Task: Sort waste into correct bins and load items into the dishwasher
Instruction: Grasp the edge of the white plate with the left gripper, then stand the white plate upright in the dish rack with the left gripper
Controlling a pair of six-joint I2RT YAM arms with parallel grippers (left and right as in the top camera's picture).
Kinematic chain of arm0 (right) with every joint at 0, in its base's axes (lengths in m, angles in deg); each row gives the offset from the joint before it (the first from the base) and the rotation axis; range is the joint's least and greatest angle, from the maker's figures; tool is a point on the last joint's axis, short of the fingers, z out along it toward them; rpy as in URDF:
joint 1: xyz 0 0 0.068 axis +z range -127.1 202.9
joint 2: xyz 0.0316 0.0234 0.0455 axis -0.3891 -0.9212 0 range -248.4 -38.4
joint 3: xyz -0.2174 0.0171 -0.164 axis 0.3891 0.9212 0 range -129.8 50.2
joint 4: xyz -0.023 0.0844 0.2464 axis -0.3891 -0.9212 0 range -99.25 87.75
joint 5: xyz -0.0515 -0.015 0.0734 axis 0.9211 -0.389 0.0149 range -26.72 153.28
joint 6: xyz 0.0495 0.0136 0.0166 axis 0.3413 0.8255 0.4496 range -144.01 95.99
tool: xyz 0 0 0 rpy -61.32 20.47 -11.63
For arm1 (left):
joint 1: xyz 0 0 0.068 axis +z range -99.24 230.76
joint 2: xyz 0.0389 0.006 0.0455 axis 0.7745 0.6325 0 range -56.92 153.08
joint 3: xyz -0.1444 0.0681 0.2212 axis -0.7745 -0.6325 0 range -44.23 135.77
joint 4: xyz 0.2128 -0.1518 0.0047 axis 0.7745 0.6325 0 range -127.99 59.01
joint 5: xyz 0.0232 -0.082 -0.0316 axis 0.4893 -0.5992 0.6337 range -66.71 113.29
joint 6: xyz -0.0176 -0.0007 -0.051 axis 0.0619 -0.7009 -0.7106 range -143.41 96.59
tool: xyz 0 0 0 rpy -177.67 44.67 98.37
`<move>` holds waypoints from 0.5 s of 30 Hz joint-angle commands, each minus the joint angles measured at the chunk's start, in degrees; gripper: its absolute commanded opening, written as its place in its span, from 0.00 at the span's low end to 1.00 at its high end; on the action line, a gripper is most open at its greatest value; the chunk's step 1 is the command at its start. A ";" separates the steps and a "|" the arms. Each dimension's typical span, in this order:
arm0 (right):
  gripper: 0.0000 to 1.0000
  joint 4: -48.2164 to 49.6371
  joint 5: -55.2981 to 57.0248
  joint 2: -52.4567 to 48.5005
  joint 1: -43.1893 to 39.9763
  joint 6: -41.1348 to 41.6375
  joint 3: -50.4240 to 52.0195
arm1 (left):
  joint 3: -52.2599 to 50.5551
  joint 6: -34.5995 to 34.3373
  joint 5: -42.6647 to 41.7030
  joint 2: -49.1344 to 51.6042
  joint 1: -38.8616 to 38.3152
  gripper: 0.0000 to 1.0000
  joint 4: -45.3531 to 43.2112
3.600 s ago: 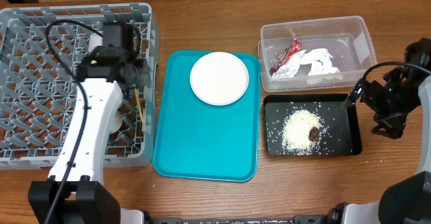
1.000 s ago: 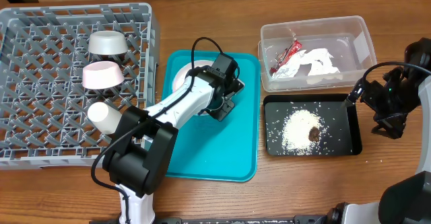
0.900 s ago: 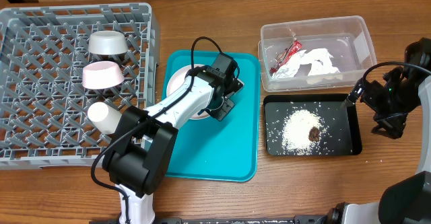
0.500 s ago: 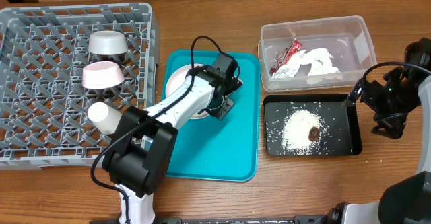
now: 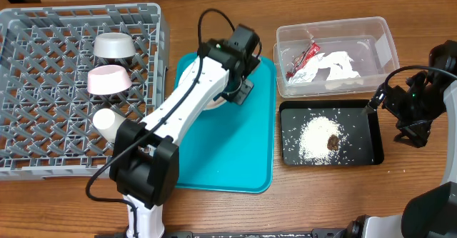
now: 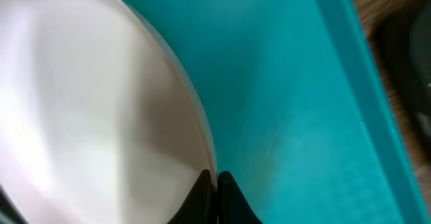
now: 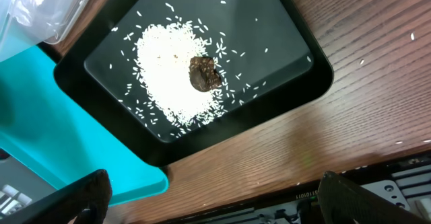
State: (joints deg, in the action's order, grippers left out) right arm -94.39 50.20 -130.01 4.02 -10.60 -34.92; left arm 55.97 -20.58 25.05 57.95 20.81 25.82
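Left gripper (image 6: 217,185) was closed on the rim of the white plate (image 6: 94,103), fingertips pinching its edge. In overhead the plate spread toward 9 o'clock from the tips, over the 12 o'clock end of the teal tray (image 5: 221,152). Round plate, no long axis; grip sat at roughly its 3 o'clock edge. The grey rack (image 5: 43,88) also lay at 9 o'clock, so the carry likely heads that way. Right gripper (image 7: 219,204) gaped open, empty, far off at 3 o'clock by the black tray (image 5: 364,120); left arm clearly nearer.
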 commanded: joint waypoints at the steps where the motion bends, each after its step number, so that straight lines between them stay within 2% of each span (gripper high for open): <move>1: 1.00 0.24 0.15 1.22 -0.15 -0.37 -0.46 | 4.85 -3.04 -0.31 -4.04 1.31 0.04 2.03; 7: 1.00 0.24 0.15 1.22 -0.15 -0.37 -0.46 | 6.97 -3.69 -6.38 -8.68 5.62 0.04 3.17; 15: 1.00 0.26 0.15 1.22 -0.15 -0.37 -0.46 | 6.97 -1.90 -21.09 -13.81 17.64 0.04 3.08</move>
State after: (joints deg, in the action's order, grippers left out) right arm -94.37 50.18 -130.01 4.02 -10.58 -34.92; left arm 61.17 -23.46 12.90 46.45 34.31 28.88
